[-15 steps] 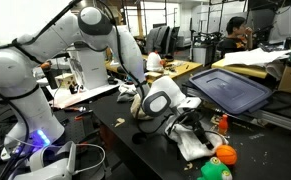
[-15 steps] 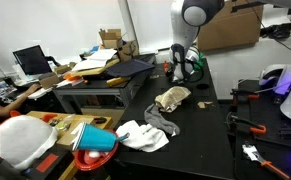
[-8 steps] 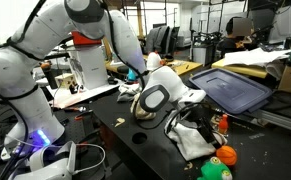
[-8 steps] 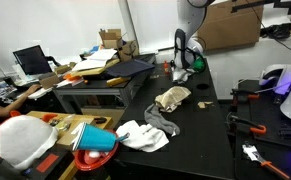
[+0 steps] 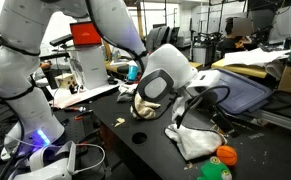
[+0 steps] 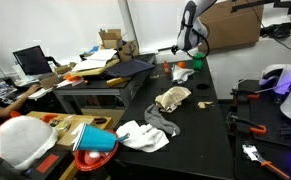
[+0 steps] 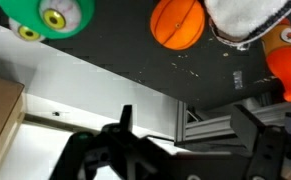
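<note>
1. In the wrist view the pincer point(image 7: 182, 115) stands wide open, nothing between its fingers, and hangs in the air clear of the counter point(image 7: 115, 50)
2. Nearest to it, an orange ball point(image 7: 177, 22) lies on the black counter close to the edge, apart from the pincer
3. A green toy point(image 7: 45, 18) with round eyes lies near the ball on one side, and a white cloth point(image 7: 247, 18) lies just beside it on the other
4. In an exterior view the white arm point(image 5: 165, 75) is raised above these three things
5. Behind them a dark tray point(image 5: 240, 88) lies tilted
6. Farther along the counter, well apart from the pincer, a crumpled beige cloth point(image 6: 172, 98) lies in the middle
</note>
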Robot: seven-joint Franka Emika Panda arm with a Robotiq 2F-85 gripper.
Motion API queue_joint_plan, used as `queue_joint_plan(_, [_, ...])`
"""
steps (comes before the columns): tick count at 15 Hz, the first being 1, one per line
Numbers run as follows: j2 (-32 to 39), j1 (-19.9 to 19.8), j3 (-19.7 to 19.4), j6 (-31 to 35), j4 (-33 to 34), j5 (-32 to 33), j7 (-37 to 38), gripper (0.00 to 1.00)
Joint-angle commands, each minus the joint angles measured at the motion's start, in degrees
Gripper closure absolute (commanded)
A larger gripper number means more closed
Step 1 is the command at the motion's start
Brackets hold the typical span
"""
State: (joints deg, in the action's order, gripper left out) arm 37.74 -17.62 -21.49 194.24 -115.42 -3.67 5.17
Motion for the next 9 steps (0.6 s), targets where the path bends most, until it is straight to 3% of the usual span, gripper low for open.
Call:
queue_joint_plan(1, [-10.28, -13.97, 15.56, -4.06, -4.43, 11.88, -0.25, 0.00])
queue_joint_plan(4, [-12.27, -24.52, 29.91, -8.65, -4.84, 21.14, 2.04, 0.00])
queue_joint_plan(7, [-9.98, -33.48, 44.63, -13.48, -3.72, 20.61, -2.26, 0.00])
queue_joint_plan(9, [-7.93, -39.98, 54.23, -20.07, -1.94, 18.59, -7.35, 0.00])
